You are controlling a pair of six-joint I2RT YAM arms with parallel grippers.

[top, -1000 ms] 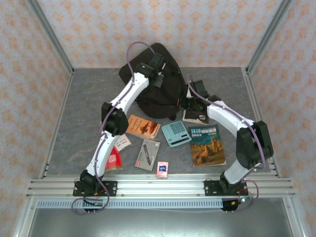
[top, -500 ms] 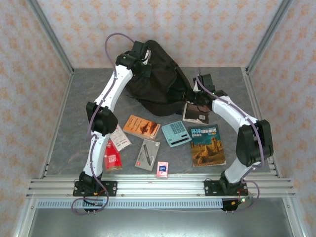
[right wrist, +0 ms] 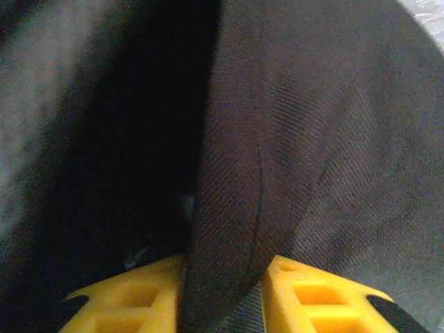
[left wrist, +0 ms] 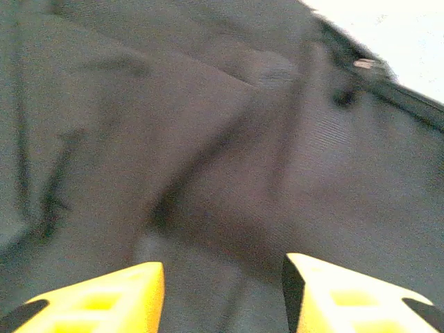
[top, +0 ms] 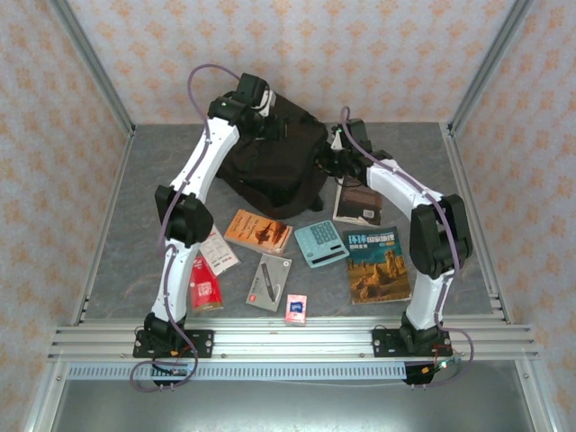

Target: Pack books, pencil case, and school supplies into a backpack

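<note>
The black backpack (top: 270, 166) lies at the back centre. My left gripper (top: 263, 110) hovers open over its top rear; black fabric (left wrist: 208, 152) lies beyond the parted fingers (left wrist: 104, 302). My right gripper (top: 328, 162) is at the bag's right edge, open, with a loose fold of fabric (right wrist: 229, 229) between its fingers (right wrist: 326, 302). On the table lie the orange book (top: 259, 231), the black book (top: 358, 203) and the desert book (top: 378, 264). The teal calculator (top: 321, 243), grey box (top: 269, 282), blue-and-pink box (top: 295, 309), red packet (top: 206, 291) and card (top: 219, 249) lie nearby. The pencil case is out of view.
Metal frame posts (top: 90, 63) and papered walls close in the grey table (top: 153, 180). An aluminium rail (top: 288, 342) runs along the near edge. The right forearm (top: 400, 189) reaches over the black book.
The left arm rose over the bag's top rear and its jaws opened. The backpack shifted left and bunched up. The right gripper followed it back and left, its jaws parting.
</note>
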